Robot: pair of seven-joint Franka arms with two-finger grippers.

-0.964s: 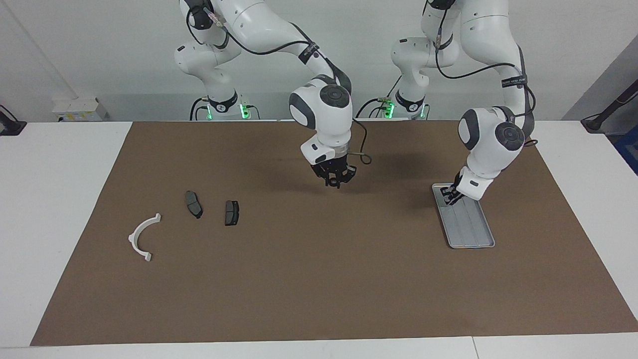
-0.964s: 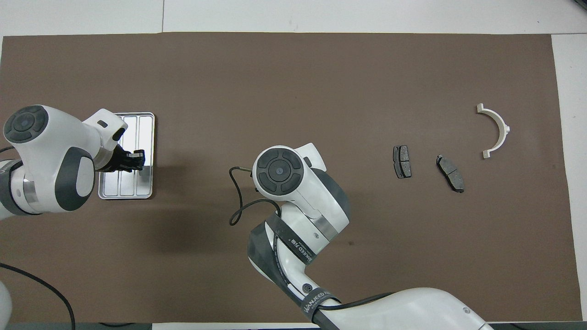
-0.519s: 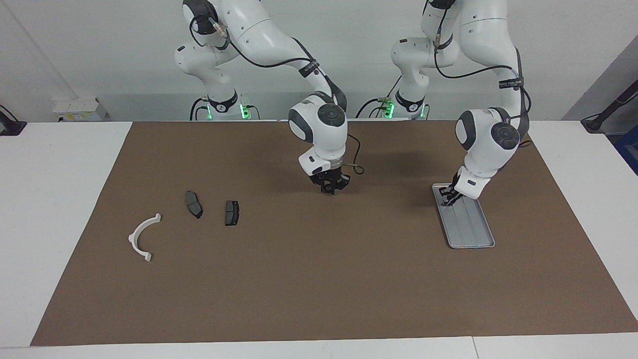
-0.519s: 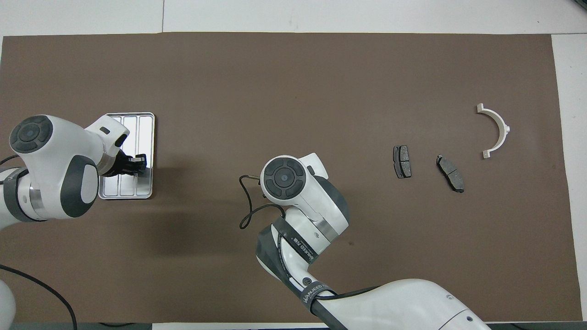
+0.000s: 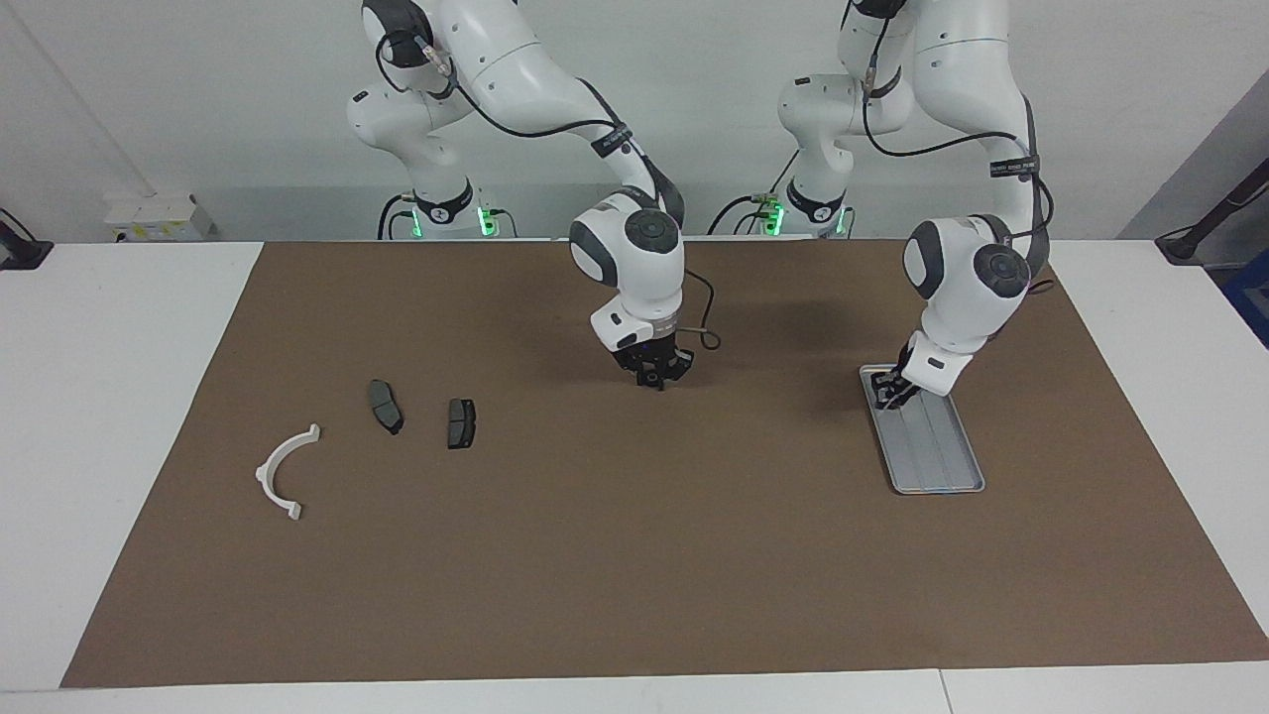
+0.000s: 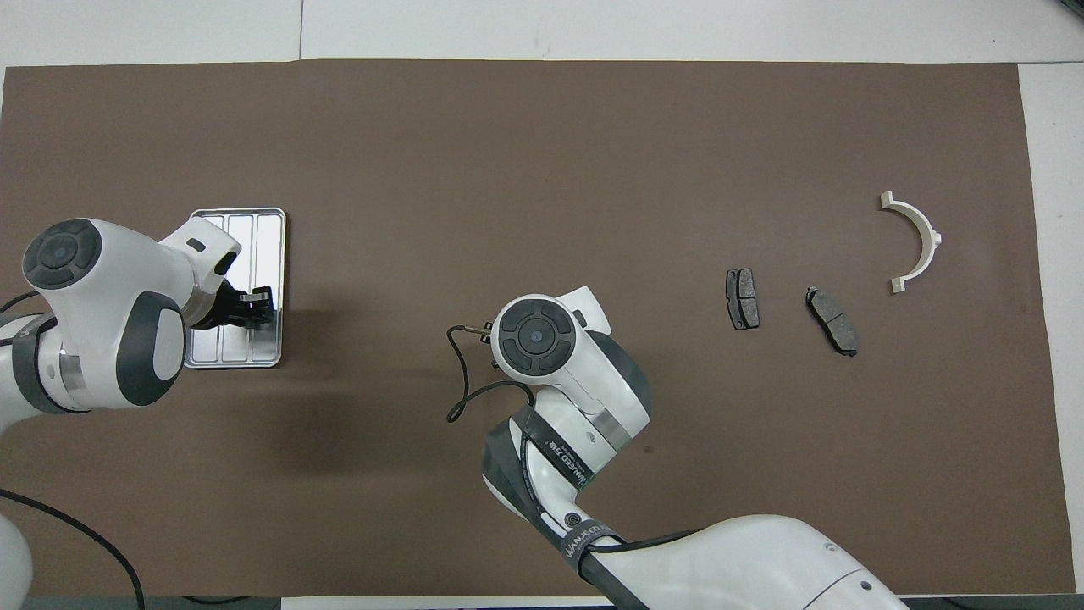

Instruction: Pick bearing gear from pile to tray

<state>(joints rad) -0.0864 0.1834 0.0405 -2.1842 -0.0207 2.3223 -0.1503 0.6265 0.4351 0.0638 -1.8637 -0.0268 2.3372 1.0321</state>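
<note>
1. Silver metal tray (image 5: 932, 446) sits on brown mat (image 5: 634, 555) at left arm's end of table.
2. L gripper (image 5: 889, 394) is low over tray's end nearest the robots; can't tell if fingers open/shut or if anything's held.
3. R gripper (image 5: 654, 375) is low over mat mid-table; finger state unclear too.
4. Pile lies toward right arm's end, well apart from both grippers: two dark pads (image 5: 386, 405) (image 5: 461, 422) and white plastic arc (image 5: 285, 472).
5. No ring discernible in tray.
</note>
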